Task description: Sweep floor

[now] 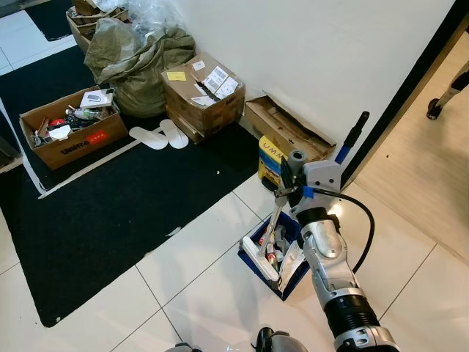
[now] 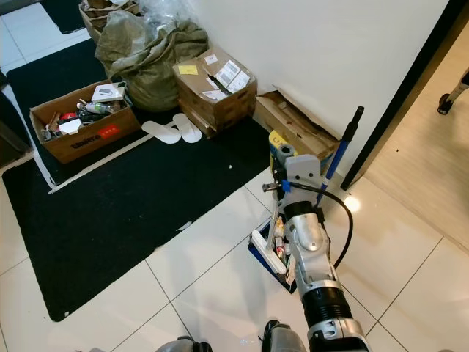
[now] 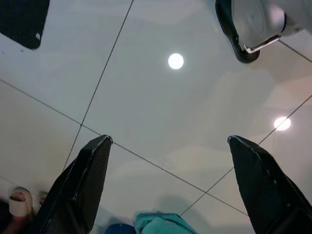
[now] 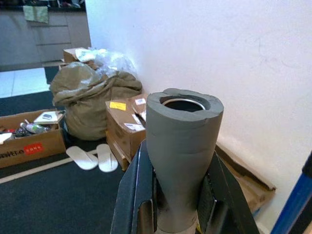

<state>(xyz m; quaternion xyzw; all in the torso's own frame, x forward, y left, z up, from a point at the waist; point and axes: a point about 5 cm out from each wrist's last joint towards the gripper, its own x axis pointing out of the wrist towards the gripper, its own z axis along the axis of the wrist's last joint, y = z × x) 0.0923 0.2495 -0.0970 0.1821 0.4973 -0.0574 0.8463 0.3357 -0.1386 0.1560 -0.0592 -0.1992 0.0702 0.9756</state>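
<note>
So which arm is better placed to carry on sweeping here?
The right. Its gripper is already shut on the grey foam handle above the blue dustpan of litter. The left gripper hangs open over bare tile, holding nothing.

grey foam handle (image 4: 183, 161) | blue dustpan (image 1: 272, 258) | black rug (image 1: 110, 213) | white slippers (image 1: 161, 135)

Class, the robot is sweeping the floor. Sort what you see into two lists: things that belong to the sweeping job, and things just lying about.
Sweeping job:
- right hand, shut on the grey foam handle
- blue dustpan holding rubbish
- blue upright handle of the dustpan

Lying about:
- white slippers
- open box of oddments
- olive sack
- labelled carton
</note>
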